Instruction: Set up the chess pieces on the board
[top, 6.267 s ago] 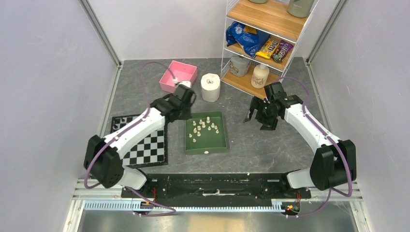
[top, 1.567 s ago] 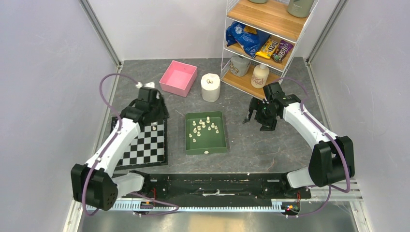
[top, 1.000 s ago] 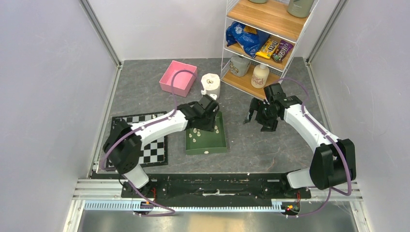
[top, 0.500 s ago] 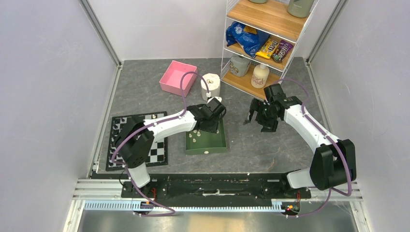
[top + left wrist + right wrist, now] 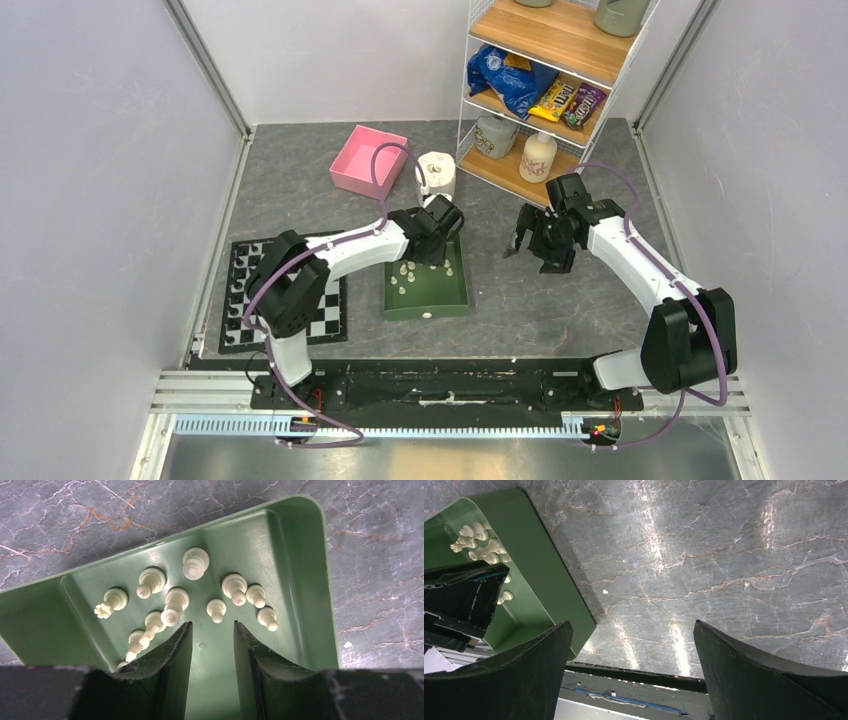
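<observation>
**Item:** chess pieces (image 5: 195, 562). Cream-white and small, about ten are counted in the left wrist view. Most are standing upright on their bases, bunched at the far end of the green tray (image 5: 320, 555). The tray is set near the middle of the table (image 5: 560, 310).

**Destination:** board (image 5: 330, 315). It is laid flat toward the table's left edge and is partly hidden under the left arm. Whether any pieces stand on it cannot be told at this size.

**Left gripper** (image 5: 212, 630): it is held over the tray with the jaws parted and nothing between them. One small piece (image 5: 216, 610) lies just beyond the gap, apart from both fingers.

**Right gripper** (image 5: 631, 630): it is spread wide with nothing held, and is hung over bare table to the right of the tray.

**Handling, as judged:**
- The pieces are taken to be light, rigid and smooth, so little force is called for.
- Standing upright, they are likely to tip over if pushed from one side only.
- A hold is best taken across the narrow stem below the head, with the fingers set square to the piece's length.
- Neighbours standing close to the chosen piece are to be kept out of the jaws.
- A piece gripped standing would need to be kept upright until it is set on a square.
</observation>
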Motion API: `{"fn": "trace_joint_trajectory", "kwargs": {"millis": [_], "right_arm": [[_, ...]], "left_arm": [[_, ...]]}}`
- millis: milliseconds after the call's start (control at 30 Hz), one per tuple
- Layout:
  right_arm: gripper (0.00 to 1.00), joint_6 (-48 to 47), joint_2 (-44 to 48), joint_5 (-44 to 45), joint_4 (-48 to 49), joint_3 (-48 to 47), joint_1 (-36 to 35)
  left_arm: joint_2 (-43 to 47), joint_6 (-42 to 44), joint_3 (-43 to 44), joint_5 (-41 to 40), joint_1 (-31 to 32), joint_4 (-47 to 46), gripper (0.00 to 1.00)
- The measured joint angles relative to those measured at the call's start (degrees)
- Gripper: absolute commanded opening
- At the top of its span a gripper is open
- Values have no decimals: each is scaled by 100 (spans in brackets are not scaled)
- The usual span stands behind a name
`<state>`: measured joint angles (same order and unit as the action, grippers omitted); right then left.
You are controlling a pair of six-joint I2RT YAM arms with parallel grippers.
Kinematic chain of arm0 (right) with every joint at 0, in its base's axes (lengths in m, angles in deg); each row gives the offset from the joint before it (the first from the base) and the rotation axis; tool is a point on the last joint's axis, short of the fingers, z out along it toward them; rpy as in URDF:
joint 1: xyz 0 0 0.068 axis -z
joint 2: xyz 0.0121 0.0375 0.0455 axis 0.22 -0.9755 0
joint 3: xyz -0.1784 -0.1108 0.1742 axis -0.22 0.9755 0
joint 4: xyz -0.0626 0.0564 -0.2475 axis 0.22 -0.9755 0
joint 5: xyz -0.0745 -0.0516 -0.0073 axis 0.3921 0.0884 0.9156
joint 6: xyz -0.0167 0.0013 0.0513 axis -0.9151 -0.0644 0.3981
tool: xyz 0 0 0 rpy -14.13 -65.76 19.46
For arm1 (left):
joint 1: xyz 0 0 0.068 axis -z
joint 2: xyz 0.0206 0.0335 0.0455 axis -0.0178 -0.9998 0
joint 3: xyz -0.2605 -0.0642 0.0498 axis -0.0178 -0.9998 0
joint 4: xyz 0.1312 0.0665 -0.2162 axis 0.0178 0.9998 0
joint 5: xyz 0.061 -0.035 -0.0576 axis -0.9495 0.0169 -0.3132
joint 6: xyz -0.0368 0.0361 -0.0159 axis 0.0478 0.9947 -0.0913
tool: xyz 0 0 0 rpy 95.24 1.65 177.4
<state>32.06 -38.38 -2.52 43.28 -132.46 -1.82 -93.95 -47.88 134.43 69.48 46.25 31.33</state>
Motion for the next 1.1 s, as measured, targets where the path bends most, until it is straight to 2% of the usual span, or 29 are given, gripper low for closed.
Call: {"fn": "trace_joint_trajectory", "kwargs": {"millis": [1100], "right_arm": [[99,-2,-4,0,0,0,0]], "left_arm": [[-424,87,168,188,-72,-52,28]]}}
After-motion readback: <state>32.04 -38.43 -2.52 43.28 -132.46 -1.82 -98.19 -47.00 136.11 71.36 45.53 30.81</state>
